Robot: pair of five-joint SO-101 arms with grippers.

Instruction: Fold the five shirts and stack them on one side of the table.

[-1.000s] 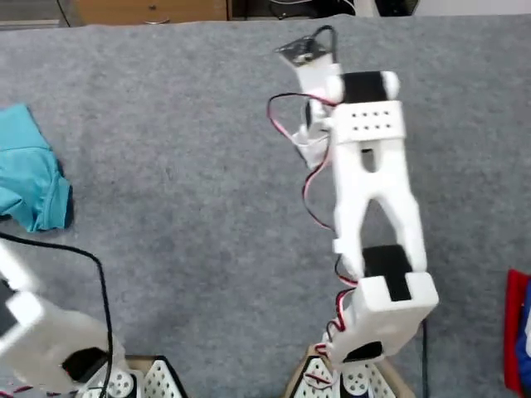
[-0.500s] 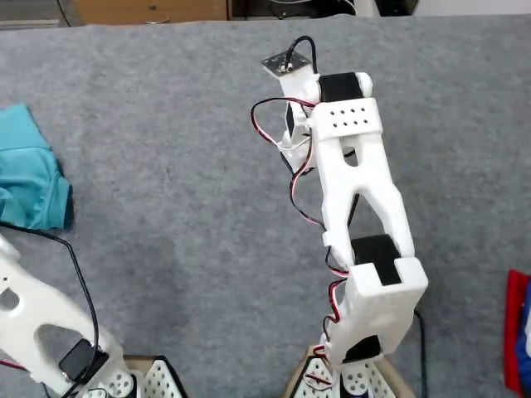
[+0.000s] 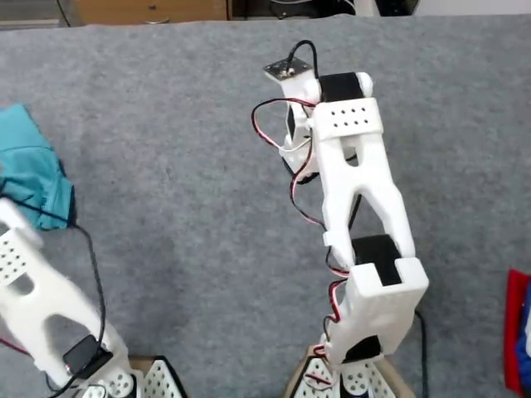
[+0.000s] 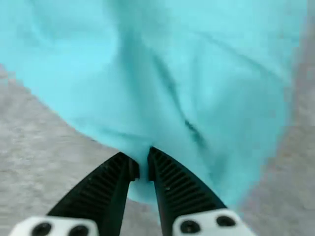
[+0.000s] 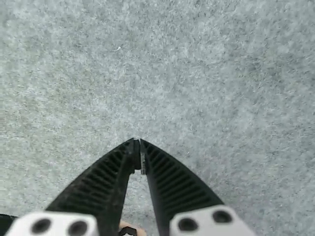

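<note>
Nearest you, the 2 bases point(image 3: 158, 380) sit side by side at the front edge of the table point(image 3: 182, 215), which is covered from edge to edge in grey felt-like cloth. At the right edge, close to the front, you can see a strip of red cloth point(image 3: 515, 323) with a bit of blue beside it; too little shows to say what it is. Farther back, at the left edge, a teal shirt point(image 3: 29, 170) lies crumpled, not folded, well apart from the red cloth. Beyond the far edge of the table stands a wooden cabinet point(image 3: 149, 10).

Your left arm point(image 3: 41, 298) rises from its base and leans out to the left, toward the shirt. The left fingers point(image 4: 141, 164) are nearly together, with just a thin slit between the tips. They point at the shirt's rumpled edge, and teal cloth shows in the slit and under both tips. The cloth is pinched between them.

Your right arm point(image 3: 357, 191) stretches from its base out over the middle of the table, well apart from the shirt. The right fingers point(image 5: 138, 148) are together, tips touching each other, with grey table under them.
</note>
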